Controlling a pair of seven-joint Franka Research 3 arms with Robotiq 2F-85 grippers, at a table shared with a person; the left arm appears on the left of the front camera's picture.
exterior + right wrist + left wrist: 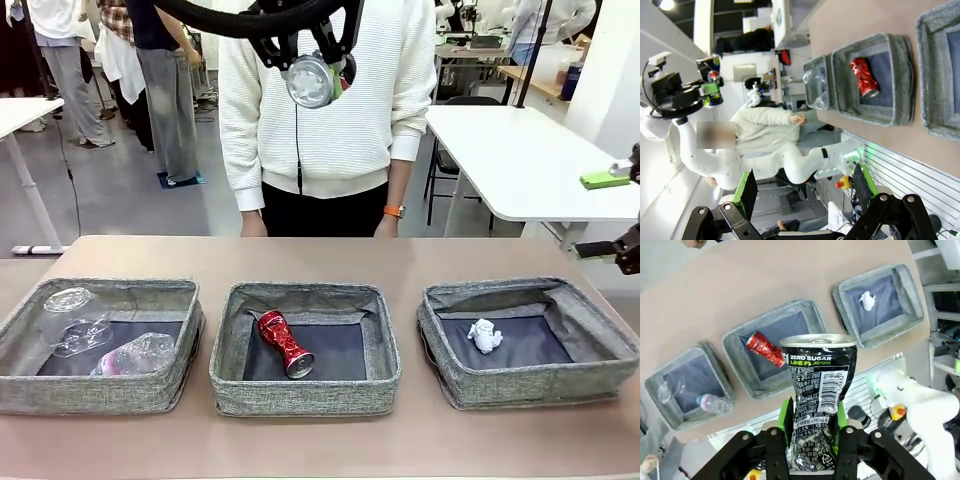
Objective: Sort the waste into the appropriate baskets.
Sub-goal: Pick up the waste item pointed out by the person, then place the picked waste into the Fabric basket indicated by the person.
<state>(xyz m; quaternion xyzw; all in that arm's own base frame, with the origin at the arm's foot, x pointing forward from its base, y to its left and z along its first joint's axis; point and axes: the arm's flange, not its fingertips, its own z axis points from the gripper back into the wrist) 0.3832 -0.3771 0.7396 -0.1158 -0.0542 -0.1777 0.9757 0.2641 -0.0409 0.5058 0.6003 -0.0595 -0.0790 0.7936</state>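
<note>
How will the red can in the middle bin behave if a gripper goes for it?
The red can lies on its side on the floor of the middle bin, so a nudge would probably roll it. Its waist looks crushed, so it is likely empty and light, and should dent further under a squeeze. Its glossy metal may slip between pads.

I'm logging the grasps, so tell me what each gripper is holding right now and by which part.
The left gripper holds the dark can by its dented lower body. The right gripper is open and holds nothing.
</note>
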